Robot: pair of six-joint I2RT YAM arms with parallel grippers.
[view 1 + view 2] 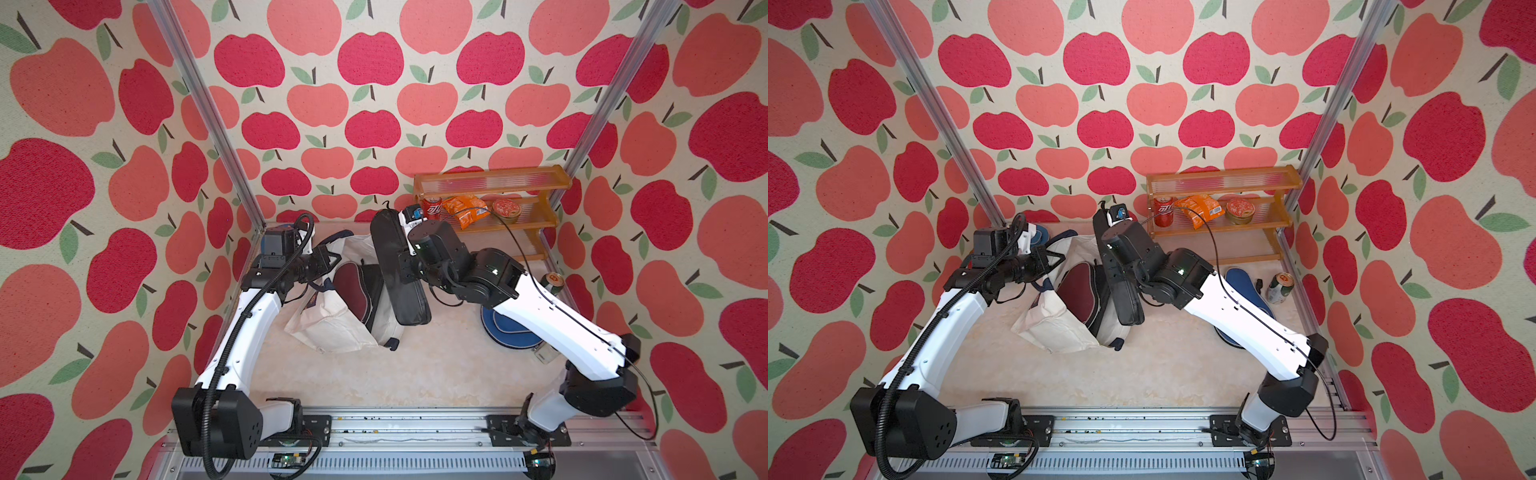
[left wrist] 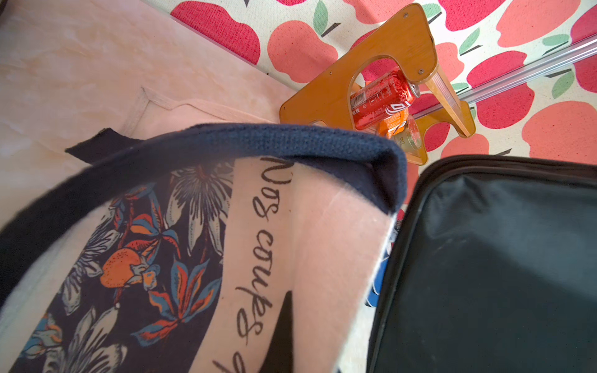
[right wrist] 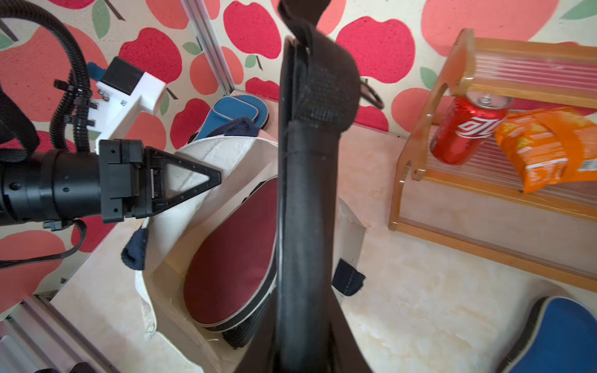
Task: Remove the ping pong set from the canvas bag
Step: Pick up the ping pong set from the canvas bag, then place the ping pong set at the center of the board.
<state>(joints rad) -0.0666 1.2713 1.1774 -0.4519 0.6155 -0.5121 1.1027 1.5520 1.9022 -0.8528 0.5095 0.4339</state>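
Ping pong set pieces were split up. The right gripper [image 1: 409,259] pinched a black-edged flat paddle pouch [image 3: 307,193], held on edge over the right side of the open off-white canvas bag [image 1: 328,328] mid-table. A maroon paddle-shaped zip case [image 3: 232,258] lay inside the bag. One blue paddle case [image 1: 1241,282] lay on the pale table [image 1: 415,374] at right, and another blue case [image 3: 232,113] lay far left behind the bag. The left gripper [image 3: 218,179], fingers pressed together, pinched the bag's left rim.

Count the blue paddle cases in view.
2: a blue case behind the canvas bag, another blue case under the right arm. Others may hide inside.
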